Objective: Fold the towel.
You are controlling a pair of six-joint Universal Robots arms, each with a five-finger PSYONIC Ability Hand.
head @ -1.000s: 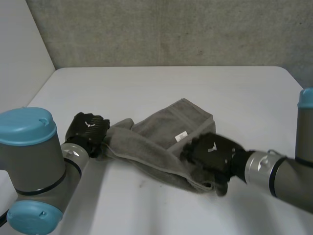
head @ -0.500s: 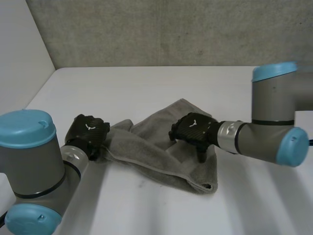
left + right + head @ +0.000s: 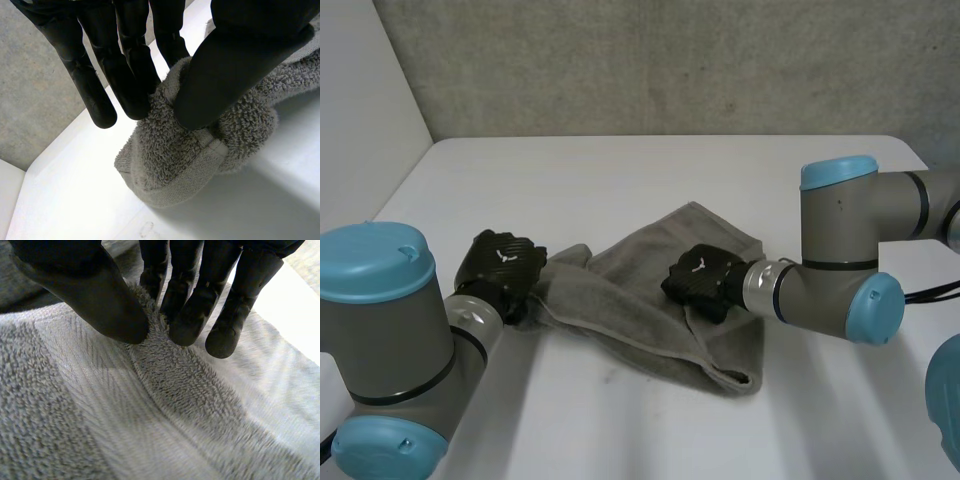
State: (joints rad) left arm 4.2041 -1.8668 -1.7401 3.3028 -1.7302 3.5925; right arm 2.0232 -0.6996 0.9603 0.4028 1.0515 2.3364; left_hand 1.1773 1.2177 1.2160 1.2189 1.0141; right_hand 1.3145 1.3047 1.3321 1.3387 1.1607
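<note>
Towel (image 3: 632,318) (grey terry, rumpled): left robot hand (image 3: 500,268) pinches bunched corner, right robot hand (image 3: 698,280) pinches raised middle ridge.

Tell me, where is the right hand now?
Head view: the right hand pinches the grey towel near its middle, right of the left hand holding its end.

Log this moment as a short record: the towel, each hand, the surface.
towel: grey, rumpled, lying on the table, not neatly folded
left hand: at the towel's bunched end, pinching it between thumb and fingers
right hand: near the towel's middle, thumb and fingers pinching a raised ridge of cloth
table: white, bears the towel
task state: fold not finished
</note>
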